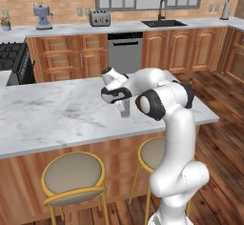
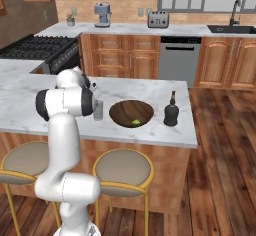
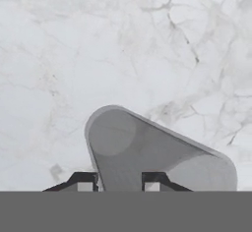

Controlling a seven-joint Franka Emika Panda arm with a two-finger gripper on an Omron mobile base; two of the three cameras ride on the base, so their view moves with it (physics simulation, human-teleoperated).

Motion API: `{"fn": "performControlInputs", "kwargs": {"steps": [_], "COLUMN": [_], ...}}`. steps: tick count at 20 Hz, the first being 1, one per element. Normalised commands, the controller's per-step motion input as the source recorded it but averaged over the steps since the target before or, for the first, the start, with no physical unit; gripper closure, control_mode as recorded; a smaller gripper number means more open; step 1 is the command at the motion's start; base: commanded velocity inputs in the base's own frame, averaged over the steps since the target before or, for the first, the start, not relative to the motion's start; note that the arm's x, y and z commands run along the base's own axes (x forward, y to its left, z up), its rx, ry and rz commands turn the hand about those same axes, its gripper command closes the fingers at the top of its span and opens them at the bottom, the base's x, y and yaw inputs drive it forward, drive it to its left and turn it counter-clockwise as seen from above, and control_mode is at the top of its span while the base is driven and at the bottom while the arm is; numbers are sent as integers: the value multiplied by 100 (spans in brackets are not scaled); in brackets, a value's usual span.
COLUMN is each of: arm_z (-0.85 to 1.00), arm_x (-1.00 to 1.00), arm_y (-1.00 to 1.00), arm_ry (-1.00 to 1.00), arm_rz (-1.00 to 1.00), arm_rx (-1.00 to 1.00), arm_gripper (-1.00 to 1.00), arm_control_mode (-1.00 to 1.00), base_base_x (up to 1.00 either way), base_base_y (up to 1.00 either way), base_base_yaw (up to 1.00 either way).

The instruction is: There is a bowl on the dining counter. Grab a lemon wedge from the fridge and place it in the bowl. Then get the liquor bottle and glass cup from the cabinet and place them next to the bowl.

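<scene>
The glass cup [image 1: 125,108] [image 2: 98,110] stands upright on the dining counter [image 1: 57,109] [image 2: 165,92], just left of the dark brown bowl [image 2: 122,111]. A green lemon wedge [image 2: 135,122] lies in the bowl. The dark liquor bottle [image 2: 171,112] stands right of the bowl; in the left base view the liquor bottle [image 1: 190,87] peeks out behind my arm. My gripper [image 1: 123,101] [image 2: 95,99] [image 3: 120,183] points down over the cup [image 3: 147,152]. Its fingertips [image 3: 84,182] are slightly parted, straddling the cup's near wall, one outside and one inside.
Two round stools [image 1: 74,174] [image 2: 122,169] stand under the counter's near edge. A black stove [image 2: 40,47] is at the left. The far worktop holds a toaster [image 1: 99,17], a coffee machine [image 1: 43,15] and a sink [image 1: 163,23].
</scene>
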Motion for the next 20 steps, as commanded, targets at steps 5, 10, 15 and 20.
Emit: {"fn": "performControlInputs", "kwargs": {"steps": [5,10,15,20], "arm_z": [-5,1,15,52], "arm_x": [-26,-41,-37,-32], "arm_y": [0,1,0,-1], "arm_ry": [-1,0,0,-1], "arm_rz": [0,0,0,-1], "arm_rx": [5,13,12,5], "arm_gripper": [-100,-100,-100,-100], "arm_control_mode": [-100,-100,-100,-100], "base_base_x": [0,0,0,0], "base_base_y": [0,0,0,0], "base_base_yaw": [0,0,0,0]}}
